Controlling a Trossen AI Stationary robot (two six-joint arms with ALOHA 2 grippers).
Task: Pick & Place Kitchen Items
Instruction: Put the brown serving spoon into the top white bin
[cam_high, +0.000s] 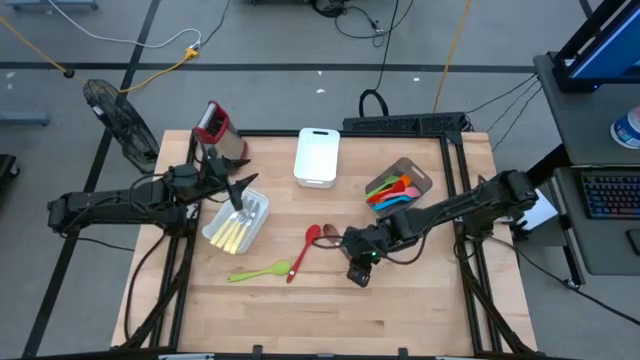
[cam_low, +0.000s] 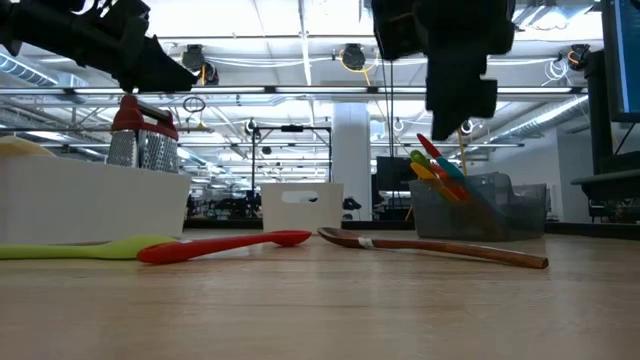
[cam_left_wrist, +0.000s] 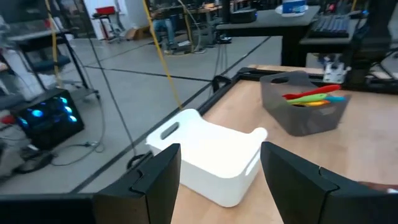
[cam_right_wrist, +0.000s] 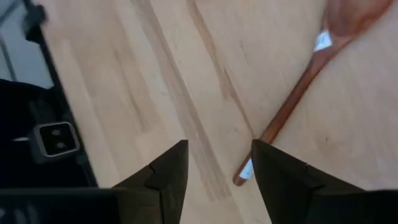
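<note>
A brown wooden spoon (cam_right_wrist: 298, 87) lies flat on the table; it also shows in the low view (cam_low: 440, 248) and, mostly under my right arm, in the high view (cam_high: 329, 232). My right gripper (cam_right_wrist: 214, 168) is open and points down above the spoon's handle end, clear of it. A red spatula (cam_high: 303, 250) and a green spatula (cam_high: 258, 271) lie on the table to its left. My left gripper (cam_high: 240, 195) is open and empty above a white bin (cam_high: 215, 232) that holds pale-yellow-handled cutlery (cam_high: 240, 225).
An empty white bin (cam_high: 317, 155) stands at the far middle. A grey bin (cam_high: 420, 180) with several coloured utensils (cam_high: 392, 190) stands at the far right. A steel grater with a red top (cam_high: 212, 125) stands at the far left. Bare wood lies along the near edge.
</note>
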